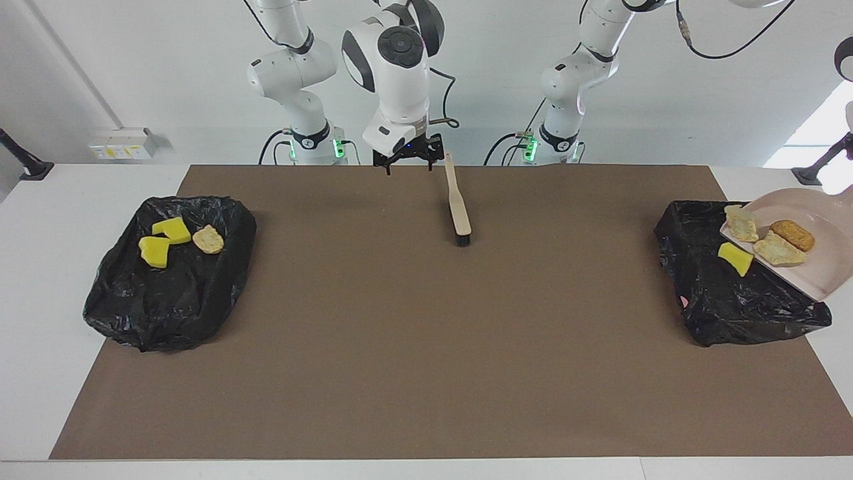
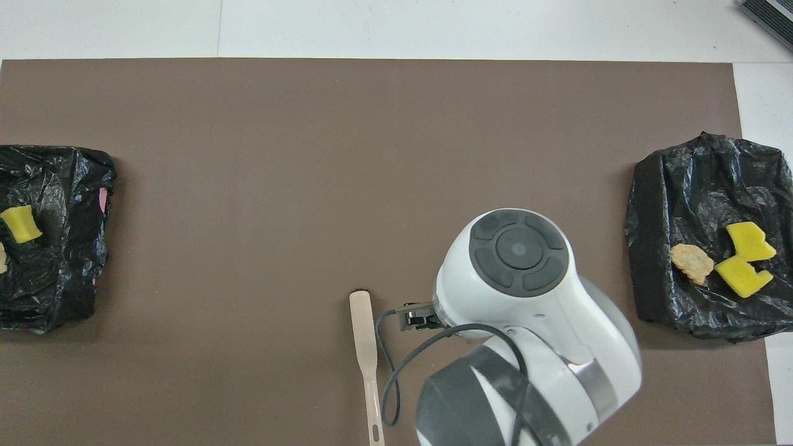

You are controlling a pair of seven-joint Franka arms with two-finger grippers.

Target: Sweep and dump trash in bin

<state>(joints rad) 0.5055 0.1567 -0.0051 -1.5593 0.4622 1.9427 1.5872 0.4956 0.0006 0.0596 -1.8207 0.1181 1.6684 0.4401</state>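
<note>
Grippers: right gripper (image 1: 408,160) is hanging wide open and empty just beside the handle end of the brush (image 1: 458,207), on the right arm's side of it; this arm is moving.
Left gripper: it is sitting out of frame toward the left arm's end from the brush. It is probably clamping the handle of the dustpan (image 1: 826,267), since the pan is hanging raised and tilted.
Dustpan: it is tipping lip-down over the black bin bag (image 1: 726,300), well apart from the brush.
Trash: a yellow sponge chunk (image 1: 735,257) is lying at the pan's lip against the bag. Three bread pieces (image 1: 776,248) are sitting on the pan.
Other bag (image 1: 166,287): it is lying toward the right arm's end from the brush, holding two sponge chunks and a bread piece (image 1: 208,239).
Handling: the pieces are looking light, soft and grippy rather than slippery, so they are likely needing a steeper tilt or a shake to slide.
Hold: the pan's stiff handle is offering the only sound grip; pinching the crumbly bread is risking breakage.
</note>
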